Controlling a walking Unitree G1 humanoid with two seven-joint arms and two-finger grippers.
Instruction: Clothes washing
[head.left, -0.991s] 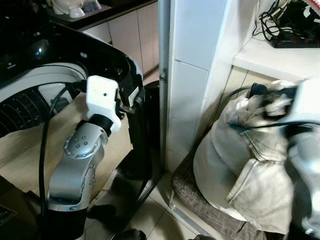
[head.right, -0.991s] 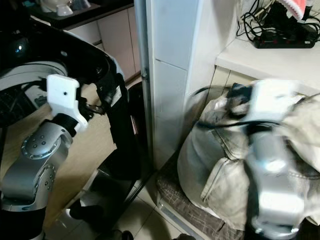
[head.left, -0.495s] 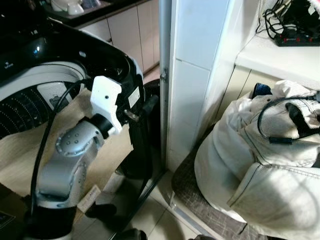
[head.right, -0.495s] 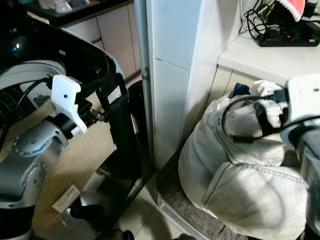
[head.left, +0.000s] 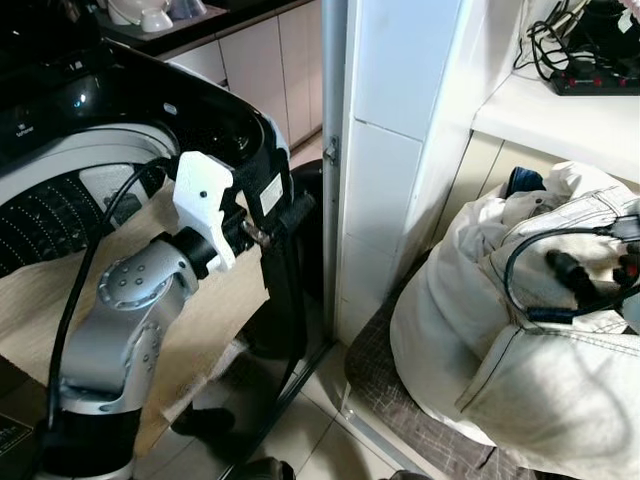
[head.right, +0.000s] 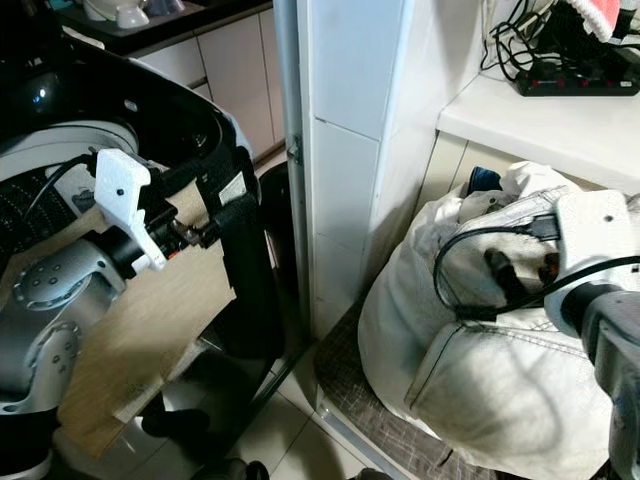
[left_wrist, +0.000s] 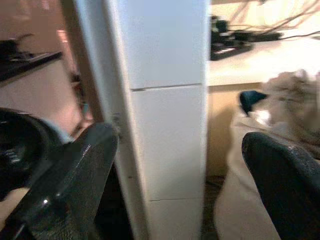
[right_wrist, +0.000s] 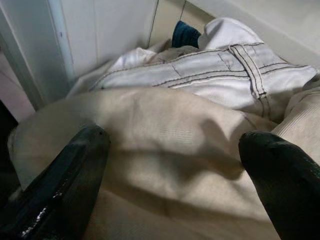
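Lowered since a second ago: right gripper (right_wrist: 170, 165), previously blurred over clothes pile (head.left: 480, 330), now poised just above it, fingers (right_wrist: 65, 180) spread. Pile heaped on checked cushion (head.left: 400, 410) beside white pillar (head.left: 385, 150); long axis unclear. Left gripper (left_wrist: 175, 165) raised near washing machine (head.left: 90, 130), spread, aimed at pillar.
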